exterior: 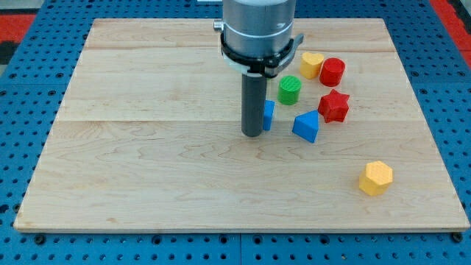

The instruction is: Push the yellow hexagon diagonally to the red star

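The yellow hexagon (pixel 376 177) lies at the view's lower right of the wooden board (pixel 147 169), apart from the other blocks. The red star (pixel 334 106) lies up and to the left of it, in the cluster at the upper right. My tip (pixel 252 135) rests on the board near the middle, well to the left of the yellow hexagon. It stands right beside a blue block (pixel 268 114) that the rod partly hides; whether they touch I cannot tell.
Around the red star lie a blue block (pixel 307 126) to its lower left, a green cylinder (pixel 289 90) to its left, a red cylinder (pixel 333 71) above it and a yellow block (pixel 311 65) beside that. The arm's grey body (pixel 257 29) hangs over the board's top middle.
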